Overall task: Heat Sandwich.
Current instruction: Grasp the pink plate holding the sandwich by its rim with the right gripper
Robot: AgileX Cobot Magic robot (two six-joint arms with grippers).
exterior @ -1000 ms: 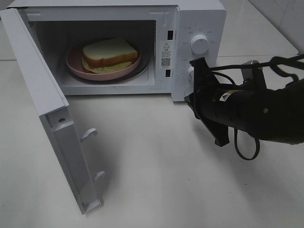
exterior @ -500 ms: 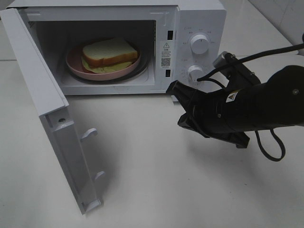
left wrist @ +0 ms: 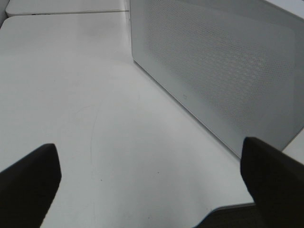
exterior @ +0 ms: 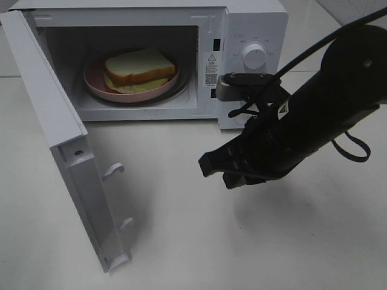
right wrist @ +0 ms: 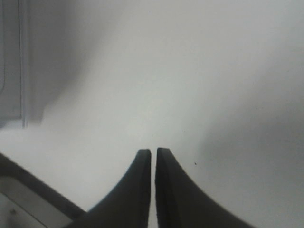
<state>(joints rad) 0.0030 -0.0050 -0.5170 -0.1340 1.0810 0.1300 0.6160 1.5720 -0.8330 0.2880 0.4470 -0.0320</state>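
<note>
The sandwich (exterior: 139, 66), white bread with a pale filling, lies on a round pink plate (exterior: 95, 84) inside the open white microwave (exterior: 254, 24). In the high view my right gripper (exterior: 213, 169) hovers over the table in front of the microwave's right half, pointing left toward the open door (exterior: 42, 96). Its fingers (right wrist: 142, 171) stand almost together with nothing between them. My left gripper (left wrist: 148, 152) is wide open and empty, facing the door's perforated outer panel (left wrist: 223, 66). The high view does not show it.
The door hangs swung out to the left, its latch hooks (exterior: 113, 171) sticking out to the right. The upper knob (exterior: 254, 56) shows on the control panel; my right arm covers the lower one. White table (exterior: 181, 241) lies in front.
My right arm has swung away from the control panel, down and to the left, so its gripper now points toward the open door. Sandwich, plate and door have not moved.
</note>
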